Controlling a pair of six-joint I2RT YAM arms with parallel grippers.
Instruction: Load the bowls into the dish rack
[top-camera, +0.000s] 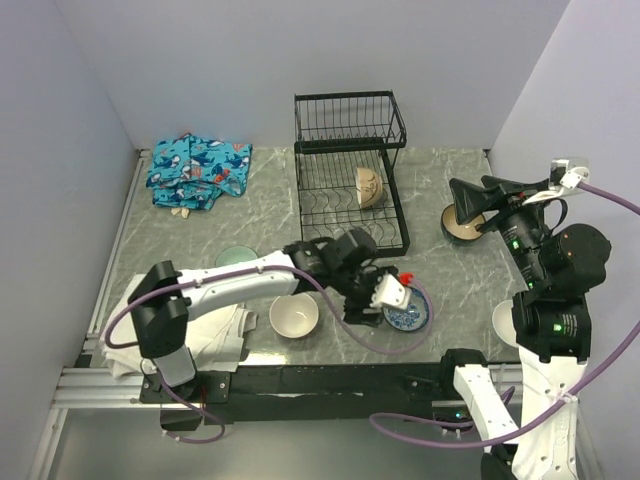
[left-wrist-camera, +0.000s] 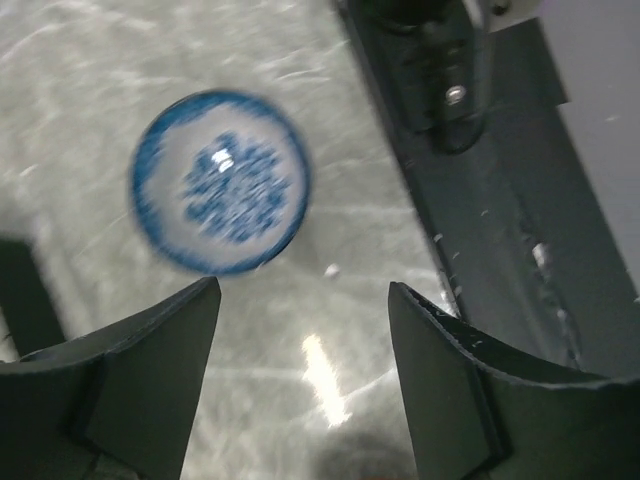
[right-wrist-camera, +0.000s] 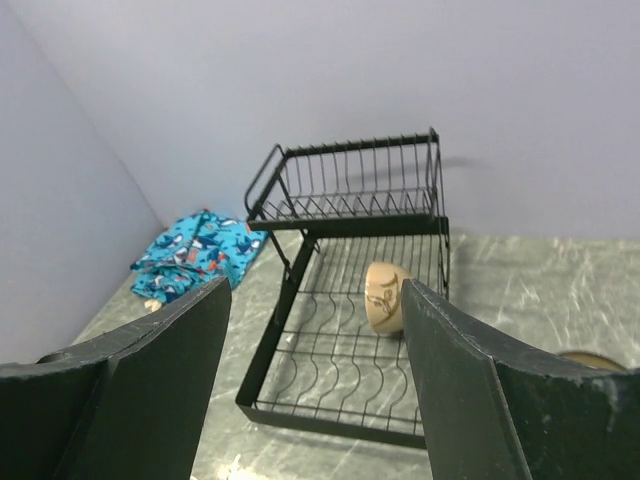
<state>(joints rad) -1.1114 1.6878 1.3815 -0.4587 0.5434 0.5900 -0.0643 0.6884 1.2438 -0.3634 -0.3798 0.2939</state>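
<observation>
Hovering over the blue-and-white bowl (top-camera: 414, 318), lower centre.
Left fingers (left-wrist-camera: 150, 370) and right fingers (right-wrist-camera: 150, 380) gape, empty; glazed ceramic, likely slick, brittle: pinch the rim.

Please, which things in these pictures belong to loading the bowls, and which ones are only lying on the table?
For the job:
- dish rack
- tan bowl, already in the rack
- blue-and-white bowl
- cream bowl
- pale green bowl
- brown bowl

Just lying about:
- blue patterned cloth
- white cloth
</observation>
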